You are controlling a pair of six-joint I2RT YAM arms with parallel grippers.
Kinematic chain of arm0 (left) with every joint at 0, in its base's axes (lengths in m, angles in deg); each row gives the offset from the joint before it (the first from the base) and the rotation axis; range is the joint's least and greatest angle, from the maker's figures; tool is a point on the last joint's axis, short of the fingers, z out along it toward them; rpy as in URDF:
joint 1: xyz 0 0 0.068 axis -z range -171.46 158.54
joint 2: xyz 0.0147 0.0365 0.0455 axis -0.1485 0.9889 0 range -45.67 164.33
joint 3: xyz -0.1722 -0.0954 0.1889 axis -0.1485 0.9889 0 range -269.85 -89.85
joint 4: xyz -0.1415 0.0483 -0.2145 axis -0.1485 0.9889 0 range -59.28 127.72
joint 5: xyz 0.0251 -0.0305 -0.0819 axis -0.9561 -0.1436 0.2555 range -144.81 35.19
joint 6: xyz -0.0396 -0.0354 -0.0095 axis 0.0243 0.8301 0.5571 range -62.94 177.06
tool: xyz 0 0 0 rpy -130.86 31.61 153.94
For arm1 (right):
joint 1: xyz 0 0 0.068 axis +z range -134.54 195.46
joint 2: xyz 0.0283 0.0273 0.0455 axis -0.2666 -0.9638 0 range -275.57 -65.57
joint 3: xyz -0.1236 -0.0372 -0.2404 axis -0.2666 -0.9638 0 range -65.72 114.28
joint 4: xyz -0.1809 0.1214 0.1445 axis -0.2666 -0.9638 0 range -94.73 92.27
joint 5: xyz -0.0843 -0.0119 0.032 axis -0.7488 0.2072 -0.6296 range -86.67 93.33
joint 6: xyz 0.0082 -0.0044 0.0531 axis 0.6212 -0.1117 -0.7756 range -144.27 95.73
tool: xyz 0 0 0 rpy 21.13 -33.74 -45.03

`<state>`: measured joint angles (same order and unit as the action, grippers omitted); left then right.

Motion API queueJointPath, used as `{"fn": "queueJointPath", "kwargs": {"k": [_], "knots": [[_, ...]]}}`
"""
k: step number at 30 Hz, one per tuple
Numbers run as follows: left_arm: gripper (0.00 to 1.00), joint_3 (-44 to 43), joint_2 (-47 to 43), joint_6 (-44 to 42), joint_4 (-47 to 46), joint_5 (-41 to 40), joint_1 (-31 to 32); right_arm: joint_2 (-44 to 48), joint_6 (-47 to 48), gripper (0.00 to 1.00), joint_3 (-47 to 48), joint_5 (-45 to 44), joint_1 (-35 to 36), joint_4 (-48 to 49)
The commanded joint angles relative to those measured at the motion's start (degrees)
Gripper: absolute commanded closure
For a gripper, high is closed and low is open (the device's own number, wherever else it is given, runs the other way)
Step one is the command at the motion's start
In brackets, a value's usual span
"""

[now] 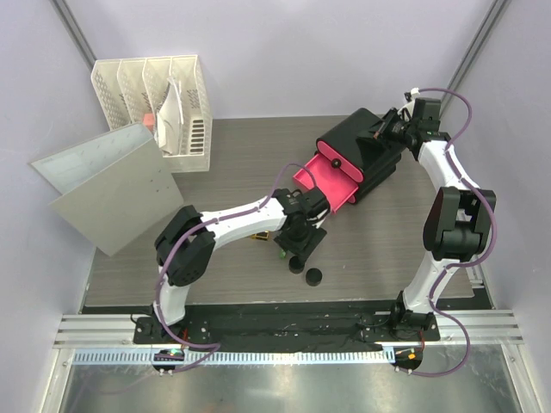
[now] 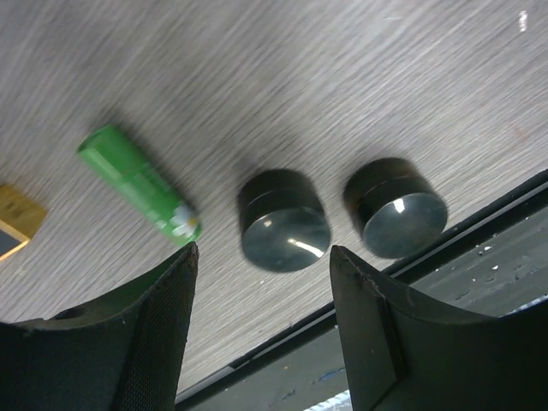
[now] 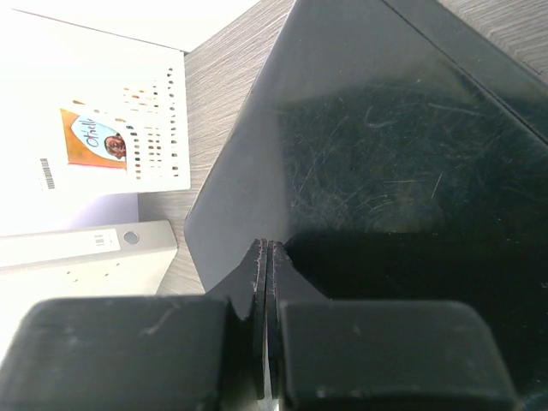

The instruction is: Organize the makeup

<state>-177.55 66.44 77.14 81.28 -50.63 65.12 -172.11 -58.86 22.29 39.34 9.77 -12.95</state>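
Note:
On the table near the front lie two round black discs (image 1: 295, 264) (image 1: 314, 276), a green stick (image 1: 281, 255) and a gold-black lipstick (image 1: 258, 237). My left gripper (image 1: 303, 243) hangs just above them, open and empty. Its wrist view shows the nearer disc (image 2: 284, 221) between and ahead of the two fingertips, the other disc (image 2: 396, 208) to the right, the green stick (image 2: 141, 184) to the left and a gold corner of the lipstick (image 2: 17, 218) at the edge. My right gripper (image 1: 385, 131) is shut, empty, at the top of the black organizer box (image 1: 366, 146).
The organizer's pink drawer (image 1: 331, 176) stands pulled out toward the left arm. A white file rack (image 1: 159, 99) and a grey binder (image 1: 108, 185) occupy the back left. The table's front edge with a black rail (image 2: 479, 248) runs just past the discs.

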Motion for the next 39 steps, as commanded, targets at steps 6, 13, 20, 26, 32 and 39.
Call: {"fn": "queueJointPath", "kwargs": {"k": [6, 13, 20, 26, 32, 39], "knots": [[0.37, -4.6, 5.0, -2.9, 1.8, 0.6, 2.7, -2.8, 3.1, 0.99, -3.3, -2.6, 0.4, -7.5], [0.37, -3.8, 6.0, -2.9, 2.0, 0.3, 2.8, -2.7, 3.3, 0.99, -3.9, -2.6, 0.4, -7.5], [0.65, -4.3, 7.1, -3.3, 2.2, 1.2, 2.8, -2.4, 3.6, 0.99, -4.8, -3.0, 0.4, -7.5], [1.0, -6.4, 6.4, -4.8, 4.4, 0.0, 2.8, -2.9, 3.5, 0.99, -4.3, -3.1, 0.4, -7.6], [1.0, -15.0, 4.1, -7.6, 7.4, -3.8, 2.5, -3.3, 3.3, 0.99, -3.6, -3.1, 0.4, -7.6], [1.0, -31.7, 7.5, -8.6, 10.3, -5.4, -1.0, -3.8, 3.7, 0.99, -3.8, -3.2, 0.4, -7.7]]}}
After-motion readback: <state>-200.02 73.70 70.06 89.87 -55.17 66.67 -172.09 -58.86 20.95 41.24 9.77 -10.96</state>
